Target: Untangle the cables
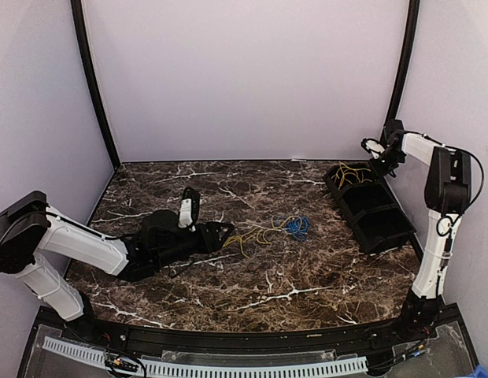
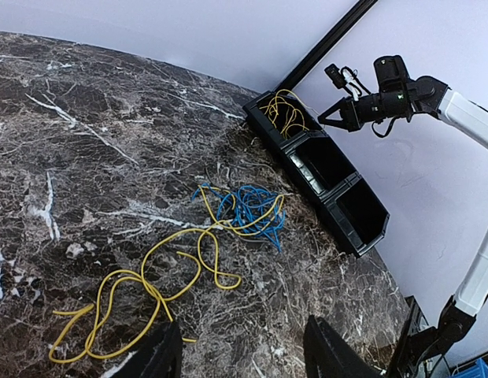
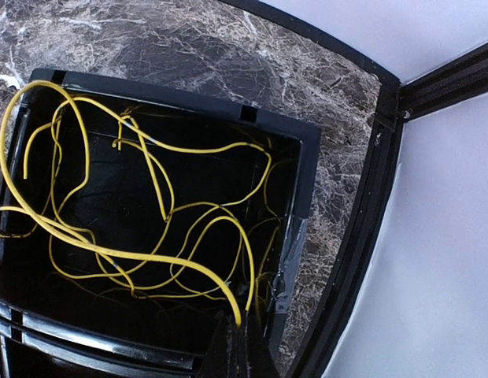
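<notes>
Yellow cable point(image 3: 110, 252) in closed right pincer point(image 3: 241, 331)

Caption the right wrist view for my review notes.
Right gripper, shut on a yellow cable, above the black bin compartment holding its loops; marbled table behind.

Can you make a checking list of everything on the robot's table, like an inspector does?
Surface: dark marble table with white veins.
Job's things: yellow cable and blue cable tangled together mid-table; tray cable, also yellow, heaped in the black tray's far compartment.
Clutter: nothing seen.
Tools: left tool open, raised above the yellow cable's end; right tool shut above the tray, seemingly pinching the tray cable's end.
Cables: black wiring loops along the right arm.
Surroundings: pale walls, black frame posts.
</notes>
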`<act>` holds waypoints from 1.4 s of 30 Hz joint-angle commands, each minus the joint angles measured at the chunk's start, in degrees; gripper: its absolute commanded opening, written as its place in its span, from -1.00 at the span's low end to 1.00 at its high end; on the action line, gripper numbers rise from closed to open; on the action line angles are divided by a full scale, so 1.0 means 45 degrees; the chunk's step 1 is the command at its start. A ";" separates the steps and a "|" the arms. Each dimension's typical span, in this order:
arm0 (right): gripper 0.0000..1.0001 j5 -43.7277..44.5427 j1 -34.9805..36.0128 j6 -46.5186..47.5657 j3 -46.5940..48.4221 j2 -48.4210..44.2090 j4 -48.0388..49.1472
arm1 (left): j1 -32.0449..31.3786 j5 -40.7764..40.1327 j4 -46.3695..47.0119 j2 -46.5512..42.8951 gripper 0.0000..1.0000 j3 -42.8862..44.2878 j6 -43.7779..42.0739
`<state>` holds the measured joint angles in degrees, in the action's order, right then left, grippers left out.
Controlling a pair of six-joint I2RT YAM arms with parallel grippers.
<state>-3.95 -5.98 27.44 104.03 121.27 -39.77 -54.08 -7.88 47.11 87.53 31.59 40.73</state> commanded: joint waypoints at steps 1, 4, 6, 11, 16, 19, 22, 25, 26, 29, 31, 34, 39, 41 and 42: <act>-1.00 -0.0013 0.0241 0.0553 0.0757 -0.0129 0.0207 | 0.0101 0.0093 0.0370 -0.0017 0.11 0.0118 0.0076; -1.00 -0.0139 0.0581 0.0546 0.1568 0.0557 -0.0195 | 0.0102 0.0106 0.0389 -0.0009 0.11 0.0099 0.0096; -1.00 -0.0297 0.0766 0.0420 0.1979 0.1008 -0.0416 | 0.0105 0.0120 0.0404 -0.0040 0.10 0.0065 0.0139; -1.00 0.0051 0.1029 0.0215 0.2534 0.2015 -0.0839 | 0.0085 0.0013 0.0346 -0.0271 0.10 -0.0125 0.0199; -1.00 0.0421 0.1055 0.0096 0.2334 0.2348 -0.1253 | 0.0087 -0.0144 0.0081 -0.0514 0.10 -0.0097 -0.0026; -1.00 0.0665 0.1055 0.0113 0.2157 0.2308 -0.1460 | 0.0104 -0.0213 -0.0223 -0.0500 0.10 0.0091 -0.0257; -1.00 0.1112 0.1055 0.0076 0.2327 0.2498 -0.1801 | 0.0097 -0.0336 -0.0616 -0.0441 0.10 0.0470 -0.0488; -1.00 0.1792 0.1055 0.0074 0.2707 0.2784 -0.2107 | 0.0175 -0.0341 -0.1050 -0.0442 0.11 0.0853 -0.0542; -0.95 0.1941 0.1055 0.0047 0.2838 0.2827 -0.2213 | 0.0218 -0.0305 -0.1323 -0.0444 0.11 0.1080 -0.0571; -0.65 0.2143 0.1055 -0.0134 0.3038 0.2568 -0.2879 | 0.0414 -0.0195 -0.2287 -0.0533 0.12 0.1767 -0.0675; -0.46 0.2371 0.1055 -0.0143 0.2627 0.1830 -0.2916 | 0.0534 -0.0165 -0.3145 -0.0591 0.17 0.2654 -0.0780; -0.24 0.2626 0.1055 -0.0027 0.1624 0.0728 -0.2417 | 0.0785 -0.0616 -0.6155 -0.0388 0.89 0.4249 -0.0045; -0.15 0.2998 0.1055 -0.0156 0.1175 -0.0223 -0.3154 | 0.1575 0.2587 -1.0806 0.1664 0.98 0.8788 0.0252; -0.13 0.3005 0.1055 -0.0208 0.1110 -0.0648 -0.3393 | 0.1656 0.3665 -1.1504 0.2239 0.97 0.9941 -0.0103; -0.10 0.2991 0.1055 -0.0230 0.1112 -0.0881 -0.3416 | 0.1671 0.3762 -1.1621 0.2422 0.98 1.0268 -0.0075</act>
<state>7.92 -0.93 27.22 109.75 122.69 -52.69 -47.59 -1.98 9.15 94.48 70.61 41.54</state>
